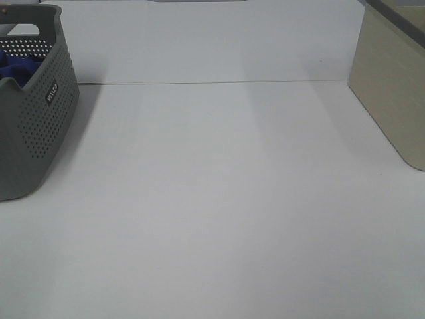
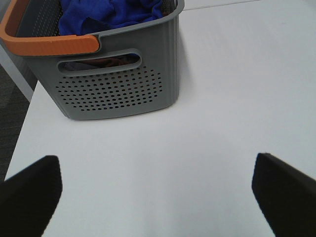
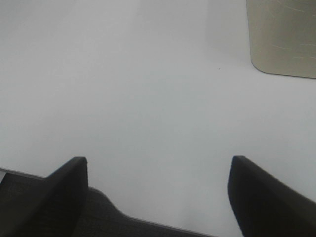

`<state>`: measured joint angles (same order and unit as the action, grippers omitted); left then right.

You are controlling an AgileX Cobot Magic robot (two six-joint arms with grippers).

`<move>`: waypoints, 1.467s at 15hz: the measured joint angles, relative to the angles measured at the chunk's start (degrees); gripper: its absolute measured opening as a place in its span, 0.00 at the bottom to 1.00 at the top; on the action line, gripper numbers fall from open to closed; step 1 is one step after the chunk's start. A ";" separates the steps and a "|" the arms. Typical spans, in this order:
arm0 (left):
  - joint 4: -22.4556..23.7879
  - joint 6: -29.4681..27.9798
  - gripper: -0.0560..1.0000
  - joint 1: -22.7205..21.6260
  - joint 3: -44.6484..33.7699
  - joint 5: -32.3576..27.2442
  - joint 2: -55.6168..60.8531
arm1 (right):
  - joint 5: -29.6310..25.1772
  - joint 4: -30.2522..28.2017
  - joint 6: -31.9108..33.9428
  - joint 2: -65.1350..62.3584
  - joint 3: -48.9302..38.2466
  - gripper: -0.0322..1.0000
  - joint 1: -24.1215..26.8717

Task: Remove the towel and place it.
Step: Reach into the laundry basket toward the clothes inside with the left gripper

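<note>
The royal-blue towel [image 2: 106, 14] lies bunched inside the grey perforated basket [image 2: 118, 79], which has an orange handle [image 2: 49, 45]. In the exterior high view the basket [image 1: 36, 119] stands at the far left of the white table with a bit of the towel [image 1: 16, 66] showing over its rim. My left gripper [image 2: 158, 190] is open and empty above the table, a short way in front of the basket. My right gripper [image 3: 158, 190] is open and empty over the table's near edge. Neither arm shows in the exterior high view.
A beige box [image 1: 392, 86] stands at the right edge of the table; it also shows in the right wrist view [image 3: 281, 37]. A seam [image 1: 212, 82] runs across the table's back. The table edge and dark floor [image 3: 74, 217] lie under the right gripper.
</note>
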<state>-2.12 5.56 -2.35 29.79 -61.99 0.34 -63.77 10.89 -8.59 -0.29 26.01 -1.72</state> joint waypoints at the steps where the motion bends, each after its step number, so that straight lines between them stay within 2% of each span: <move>1: 0.00 0.00 0.99 0.00 0.00 0.00 0.00 | 0.00 0.00 0.00 0.00 0.00 0.77 0.00; 22: 0.00 0.00 0.99 0.00 0.00 0.00 0.00 | 0.00 0.00 0.00 0.00 0.00 0.77 0.00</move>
<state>-2.12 5.56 -2.35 29.79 -61.99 0.34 -63.77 10.89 -8.59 -0.29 26.01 -1.72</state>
